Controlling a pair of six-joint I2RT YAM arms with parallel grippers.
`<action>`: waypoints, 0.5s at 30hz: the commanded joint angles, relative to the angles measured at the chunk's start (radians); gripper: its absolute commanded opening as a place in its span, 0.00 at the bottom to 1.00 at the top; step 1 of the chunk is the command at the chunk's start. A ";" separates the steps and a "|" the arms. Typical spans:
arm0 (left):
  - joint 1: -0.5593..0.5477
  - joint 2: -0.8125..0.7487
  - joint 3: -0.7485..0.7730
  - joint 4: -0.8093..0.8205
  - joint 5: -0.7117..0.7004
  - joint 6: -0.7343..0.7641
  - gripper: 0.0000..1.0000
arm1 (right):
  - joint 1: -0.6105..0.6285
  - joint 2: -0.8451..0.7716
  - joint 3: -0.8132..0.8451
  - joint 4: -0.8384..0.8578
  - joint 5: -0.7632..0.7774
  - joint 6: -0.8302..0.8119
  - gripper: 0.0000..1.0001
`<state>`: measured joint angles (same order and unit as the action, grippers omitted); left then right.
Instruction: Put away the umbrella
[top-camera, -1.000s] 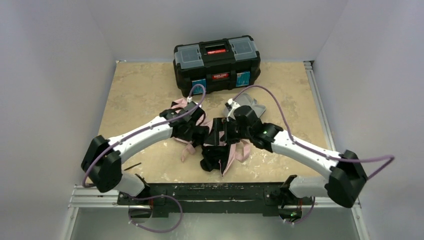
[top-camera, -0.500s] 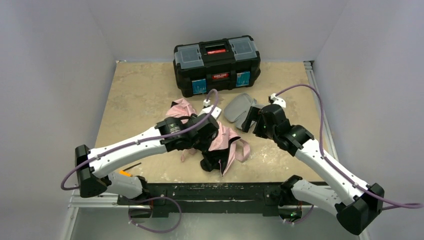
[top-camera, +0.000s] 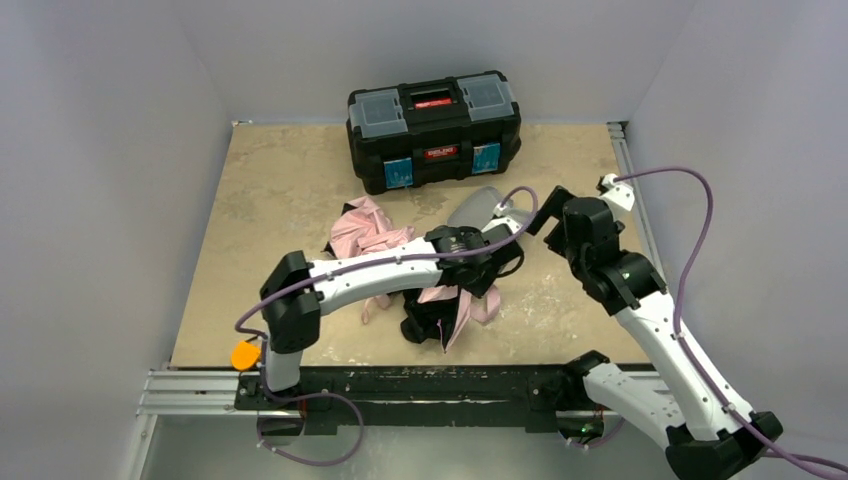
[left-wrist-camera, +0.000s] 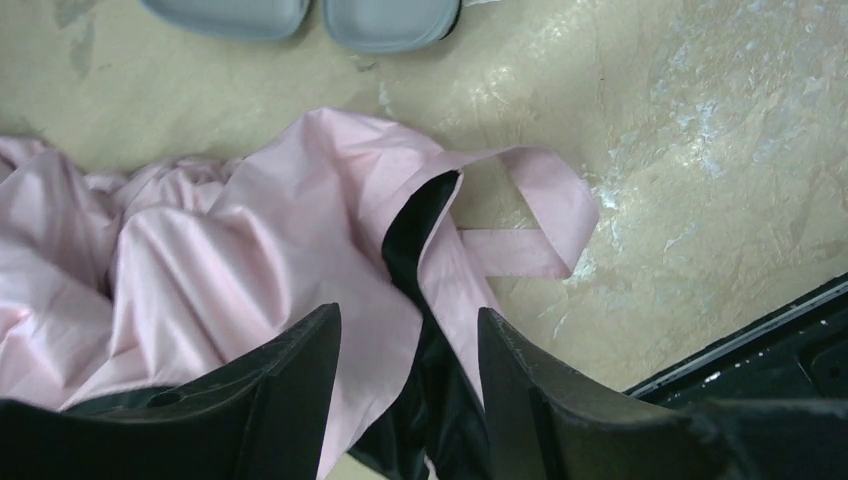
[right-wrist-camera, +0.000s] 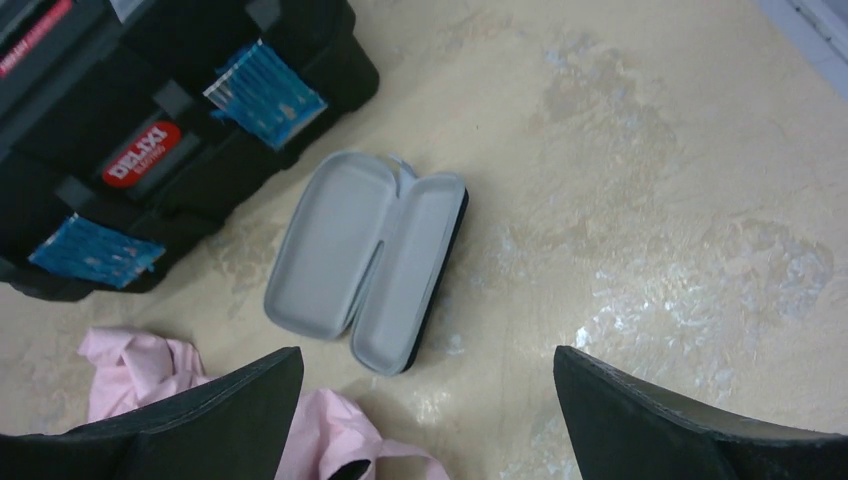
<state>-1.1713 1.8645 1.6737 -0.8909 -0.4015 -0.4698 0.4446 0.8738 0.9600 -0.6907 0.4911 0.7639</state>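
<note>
Surveying from the overhead view: the umbrella lies crumpled at the centre of the worktop, pink fabric heaped toward the left and darker folds trailing toward the lower middle. The left arm reaches across it, placing the left claw over the heap's right edge. The right claw stands off at the right of centre, near the grey case. A black toolbox sits closed at the upper middle of the frame.

Left wrist view: the left claw has its fingers apart, and nothing can be seen pinched between them. Umbrella fabric fills the left and centre of the frame, with a dark fold running down between the fingers. The strap loops out to the right on bare worktop.

Right wrist view: the right claw is spread wide and empty. The grey case lies open at centre, the toolbox at upper left, and a corner of umbrella fabric at lower left.

Assessment: the task appears to be at the gathering stage, with the umbrella neither bundled nor stowed. The next move likely calls for the left claw to descend and close on the dark fold or strap. The toolbox lid would need opening if that is the destination, which cannot be confirmed.
</note>
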 joint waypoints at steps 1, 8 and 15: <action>0.001 0.079 0.066 0.094 0.059 0.083 0.52 | -0.020 -0.012 0.084 0.018 0.064 -0.029 0.98; 0.026 0.199 0.124 0.133 0.073 0.147 0.54 | -0.029 0.002 0.106 0.027 0.014 -0.070 0.98; 0.068 0.221 0.105 0.172 0.064 0.189 0.52 | -0.034 0.007 0.107 0.043 -0.017 -0.097 0.98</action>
<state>-1.1271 2.0777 1.7504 -0.7670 -0.3363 -0.3351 0.4095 0.8780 1.0325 -0.6857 0.4999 0.7029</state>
